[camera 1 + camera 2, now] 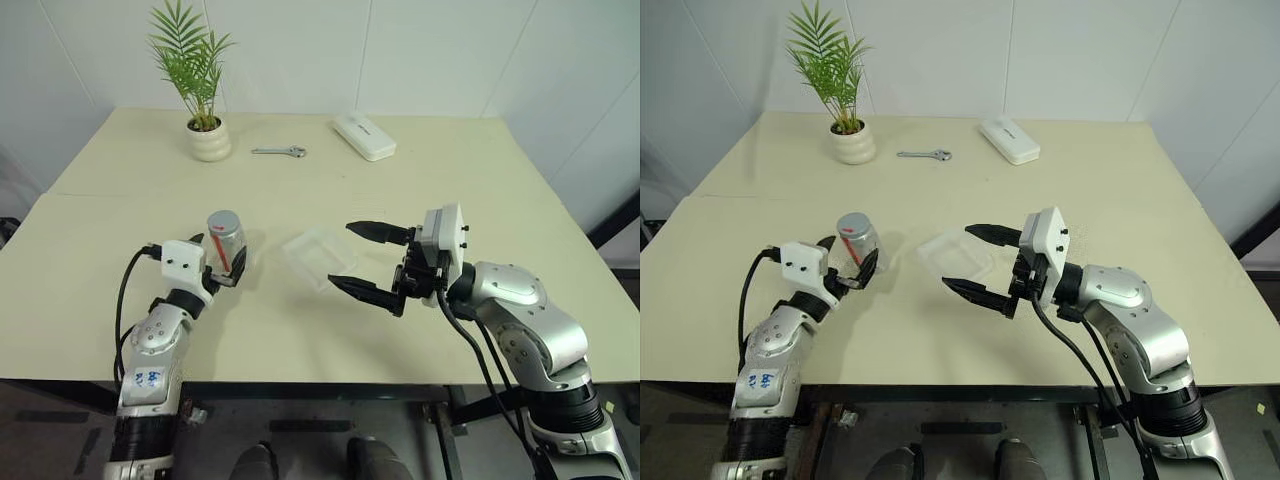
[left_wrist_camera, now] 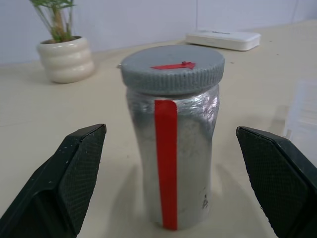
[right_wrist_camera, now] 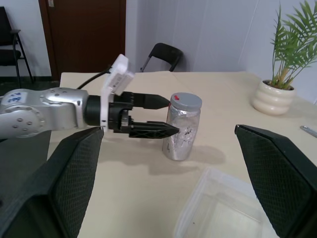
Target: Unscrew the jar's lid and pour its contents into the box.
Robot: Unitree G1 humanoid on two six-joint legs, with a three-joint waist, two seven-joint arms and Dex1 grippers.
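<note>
- You've got 2 grippers, both around mid-height in the head view. Left gripper [image 1: 232, 262] at left, 2 black textured fingers [image 2: 69, 178] spread wide, one each side of the jar, not touching it – nothing grasped.
- Right gripper [image 1: 362, 259] at centre-right, pointing toward frame left, fingers spread wide apart, holding nothing; it sits just right of the box.
- 1 jar [image 1: 226, 241], left of centre, upright on the table [image 1: 480, 190]. Crinkly silvery-grey cylinder w/ a red strip [image 2: 166, 158] running down its side. Contents can't be made out through the wall.
- 1 lid [image 2: 172, 68] on the jar: round, flat, grey, ribbed edge, small red arrow mark on top.
- 1 box [image 1: 320, 256], mid-frame between the 2 grippers: shallow clear plastic tray, rounded corners, looks empty as far as you can tell.
- Table: pale cream, smooth.
- Farther back, upper centre: 1 small metal wrench [image 1: 280, 151].
- Upper centre-right: 1 white oblong case [image 1: 364, 135], closed.
- Upper left: 1 ribbed white pot [image 1: 209, 140] w/ 1 green palm-like plant [image 1: 190, 55] in it.
</note>
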